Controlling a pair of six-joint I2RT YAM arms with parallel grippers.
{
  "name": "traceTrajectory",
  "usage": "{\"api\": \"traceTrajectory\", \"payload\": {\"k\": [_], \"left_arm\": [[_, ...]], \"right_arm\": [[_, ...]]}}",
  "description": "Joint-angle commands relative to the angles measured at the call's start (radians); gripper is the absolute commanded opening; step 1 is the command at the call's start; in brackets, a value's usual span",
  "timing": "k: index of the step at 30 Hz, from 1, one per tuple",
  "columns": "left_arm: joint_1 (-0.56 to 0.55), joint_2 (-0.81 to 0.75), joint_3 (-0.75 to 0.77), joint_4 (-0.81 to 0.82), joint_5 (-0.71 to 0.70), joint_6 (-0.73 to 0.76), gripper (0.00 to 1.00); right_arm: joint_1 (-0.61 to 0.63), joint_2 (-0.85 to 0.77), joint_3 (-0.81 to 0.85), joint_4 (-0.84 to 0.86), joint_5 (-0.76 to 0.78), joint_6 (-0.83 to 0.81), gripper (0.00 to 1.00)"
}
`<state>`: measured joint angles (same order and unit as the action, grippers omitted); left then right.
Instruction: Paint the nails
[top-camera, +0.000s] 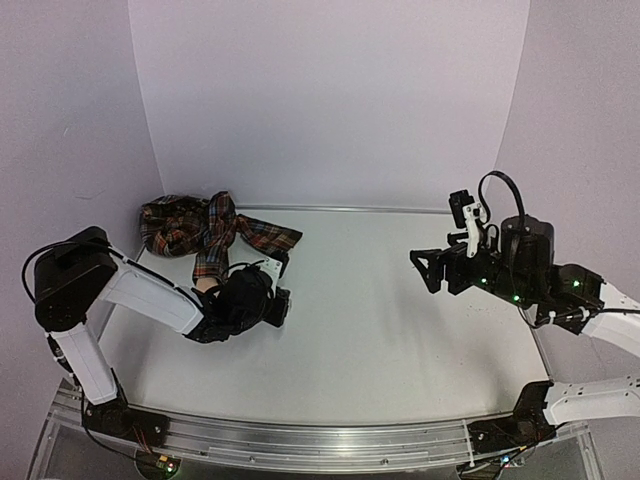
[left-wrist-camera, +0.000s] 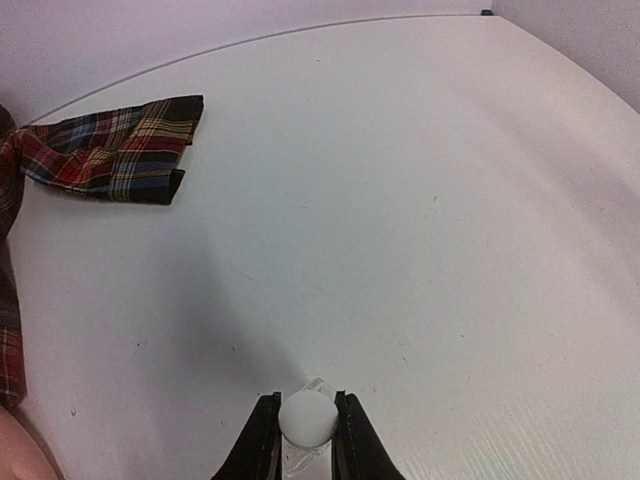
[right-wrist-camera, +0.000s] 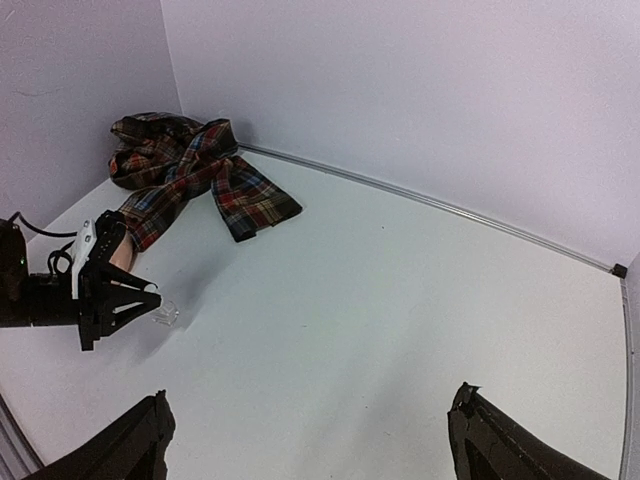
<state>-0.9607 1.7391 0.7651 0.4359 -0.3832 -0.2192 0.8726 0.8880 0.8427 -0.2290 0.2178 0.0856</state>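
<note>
Left gripper (left-wrist-camera: 306, 402) is clamped tight on a small white-capped bottle (left-wrist-camera: 306, 420).
Right gripper (top-camera: 425, 270) hangs wide open, empty; mannequin hand (right-wrist-camera: 122, 256) pokes from the plaid sleeve (right-wrist-camera: 190, 170) just beside the left gripper, its nails hidden.

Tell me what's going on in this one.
The left end effector is shut on a small clear bottle with a white cap, low over the table beside the plaid sleeve. The right end effector is open and empty, raised over the table's right side. The nails are hidden here, so no painting shows.
</note>
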Motion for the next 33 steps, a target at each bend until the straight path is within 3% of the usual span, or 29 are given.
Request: {"api": "traceTrajectory", "payload": {"k": [1, 17, 20, 28, 33], "left_arm": [[0.003, 0.047, -0.006, 0.209, -0.088, -0.033, 0.0], [0.003, 0.145, 0.007, 0.198, -0.087, -0.106, 0.07], [0.003, 0.13, 0.008, 0.172, -0.101, -0.126, 0.2], [0.019, 0.02, 0.016, 0.032, -0.07, -0.173, 0.73], [0.116, -0.165, -0.014, -0.076, 0.037, -0.244, 0.87]], "right_arm": [[-0.002, -0.019, -0.014, 0.022, 0.037, 0.02, 0.98], [-0.004, -0.026, -0.029, 0.023, 0.04, 0.047, 0.98], [-0.004, -0.018, -0.03, 0.022, 0.081, 0.061, 0.98], [-0.083, 0.049, -0.018, -0.003, 0.165, 0.148, 0.98], [-0.309, 0.066, -0.071, -0.037, 0.068, 0.288, 0.98]]}}
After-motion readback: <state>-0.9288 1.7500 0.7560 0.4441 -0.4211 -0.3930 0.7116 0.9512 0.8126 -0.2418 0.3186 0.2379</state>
